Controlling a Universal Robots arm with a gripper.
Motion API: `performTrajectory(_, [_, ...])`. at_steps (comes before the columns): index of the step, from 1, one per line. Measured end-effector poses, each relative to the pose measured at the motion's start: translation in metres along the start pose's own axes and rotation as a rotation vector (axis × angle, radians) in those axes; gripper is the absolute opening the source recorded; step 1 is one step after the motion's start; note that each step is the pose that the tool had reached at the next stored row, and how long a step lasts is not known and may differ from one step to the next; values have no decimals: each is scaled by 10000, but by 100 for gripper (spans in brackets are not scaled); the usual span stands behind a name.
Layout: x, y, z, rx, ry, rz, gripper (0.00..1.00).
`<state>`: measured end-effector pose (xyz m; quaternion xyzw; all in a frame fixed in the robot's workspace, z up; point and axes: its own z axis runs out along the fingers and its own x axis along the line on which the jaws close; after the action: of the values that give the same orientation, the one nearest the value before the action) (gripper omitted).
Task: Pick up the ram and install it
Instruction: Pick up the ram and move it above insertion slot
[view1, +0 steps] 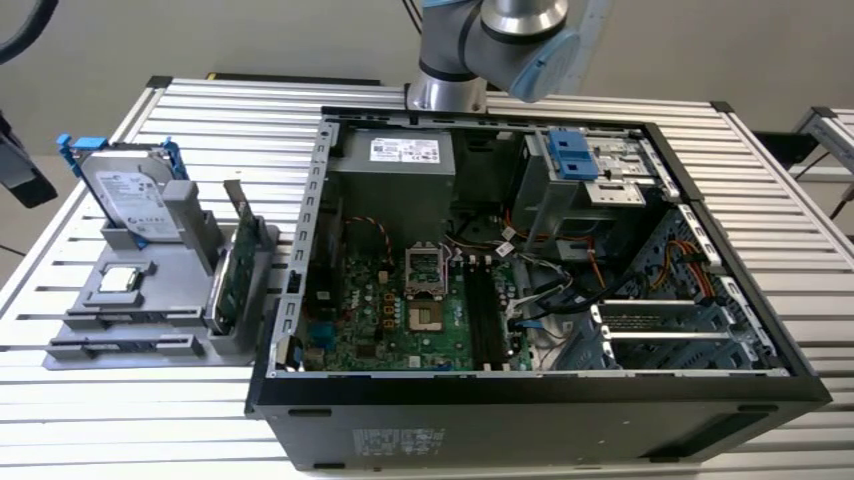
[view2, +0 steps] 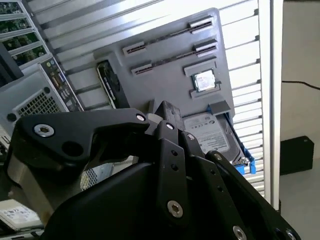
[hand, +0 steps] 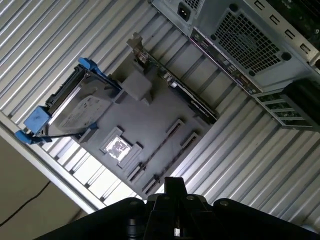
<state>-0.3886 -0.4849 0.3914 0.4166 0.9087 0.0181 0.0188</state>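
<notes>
On the grey fixture (view1: 127, 300) at the exterior view's left, two long holders with end brackets lie along its front edge. A thin dark stick, seemingly the ram (hand: 156, 150) (view2: 172, 35) seen edge-on, runs between the brackets of one. A second similar strip (hand: 172, 162) lies beside it. My gripper (hand: 172, 190) (view2: 165, 115) hangs well apart from the fixture, with nothing seen in it. The arm (view1: 494, 40) rises behind the open computer case (view1: 534, 400). Long dark memory slots (view1: 483, 315) run down the motherboard.
The fixture also carries a silver hard drive in a blue frame (view1: 134, 200), an upright green expansion card (view1: 234, 270) and a square processor chip (view1: 120, 280). The case's metal walls, cables and drive cage (view1: 594, 170) crowd its inside. The table top (view1: 80, 400) is slatted aluminium.
</notes>
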Motion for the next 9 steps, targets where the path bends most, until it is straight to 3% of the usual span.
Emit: performTrajectory(9, [2,-2,0,16,-41,833,0])
